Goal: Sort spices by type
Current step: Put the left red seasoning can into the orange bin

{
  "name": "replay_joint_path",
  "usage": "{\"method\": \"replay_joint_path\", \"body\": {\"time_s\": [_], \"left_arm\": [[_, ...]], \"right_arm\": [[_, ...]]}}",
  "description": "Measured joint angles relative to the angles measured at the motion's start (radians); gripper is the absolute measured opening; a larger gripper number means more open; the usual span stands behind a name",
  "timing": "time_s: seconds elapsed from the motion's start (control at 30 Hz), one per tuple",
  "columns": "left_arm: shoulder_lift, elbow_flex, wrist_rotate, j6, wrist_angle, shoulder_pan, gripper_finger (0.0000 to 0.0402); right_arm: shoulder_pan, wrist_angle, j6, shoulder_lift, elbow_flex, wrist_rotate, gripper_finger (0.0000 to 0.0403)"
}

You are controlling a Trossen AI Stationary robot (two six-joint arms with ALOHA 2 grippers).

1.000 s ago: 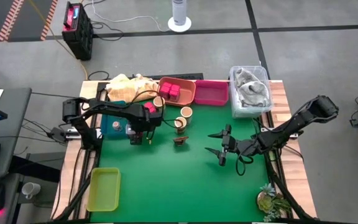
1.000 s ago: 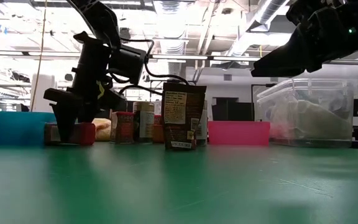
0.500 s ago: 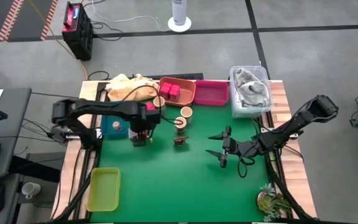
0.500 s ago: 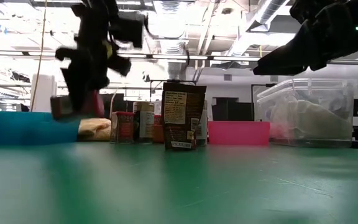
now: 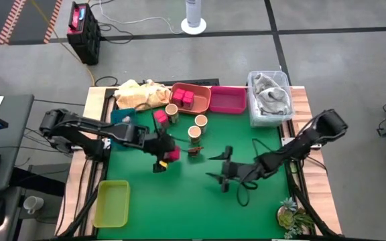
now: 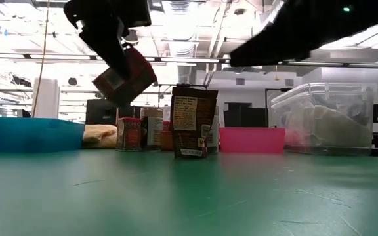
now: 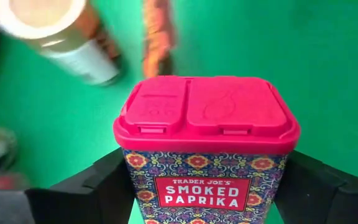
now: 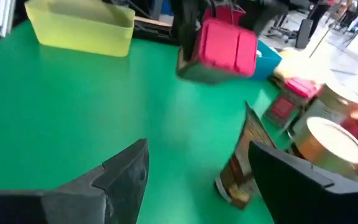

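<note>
I am holding a smoked paprika tin in the left gripper, lifted above the green mat. The fingers are standing wide, pressed on the two flat sides of the tin, with the pink lid showing just beyond them in the left wrist view. In the low view the tin is hanging tilted, so its long axis, from base to lid, is leaning and not upright; the lid is pointing away from the wrist.

The right gripper is moving high over the mat, well to the side of the left one, and it is holding nothing; its fingers are standing apart in the right wrist view.

As I am judging it, the sorting is only partly done. Two pink tins are lying in the orange tray, beyond my left gripper toward the far edge. Another pink tin is standing on the mat between my gripper and that tray. Near it, three round wooden-top jars are not yet in any tray, and a brown packet is standing just beside the gripper. The magenta tray and the yellow-green tray look empty. So most of the spices are remaining to be placed.
</note>
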Motion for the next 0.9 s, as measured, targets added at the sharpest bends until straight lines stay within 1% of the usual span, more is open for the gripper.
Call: {"method": "replay_joint_path", "body": {"time_s": [0.1,0.17,0.3,0.37,0.43,0.63,0.77,0.9], "left_arm": [[0.018,-0.014,-0.001,-0.011,0.045,-0.037,0.0293],[0.028,-0.016,-0.004,-0.014,0.11,-0.06,0.0293],[0.028,-0.047,-0.005,-0.012,0.251,-0.1,0.0293],[0.028,-0.078,-0.012,-0.012,0.333,-0.107,0.0293],[0.028,-0.106,-0.027,-0.019,0.377,-0.11,0.0293],[0.028,-0.228,-0.037,-0.079,0.585,-0.115,0.0293],[0.028,-0.287,-0.061,-0.103,0.68,-0.129,0.0293],[0.029,-0.314,-0.076,-0.103,0.731,-0.147,0.0293]], "right_arm": [[-0.014,-0.007,-0.056,0.068,0.074,0.0,0.0301],[-0.027,-0.035,-0.076,0.101,0.12,-0.001,0.0301],[-0.049,-0.083,-0.077,0.148,0.189,-0.09,0.0301],[-0.055,-0.088,-0.077,0.167,0.195,-0.094,0.0301],[-0.059,-0.105,-0.074,0.17,0.194,-0.107,0.0301],[-0.071,-0.101,-0.036,0.168,0.194,-0.243,0.0301],[-0.069,-0.111,-0.004,0.169,0.194,-0.261,0.0301],[-0.072,-0.038,0.006,0.228,0.194,-0.26,0.0301]]}}
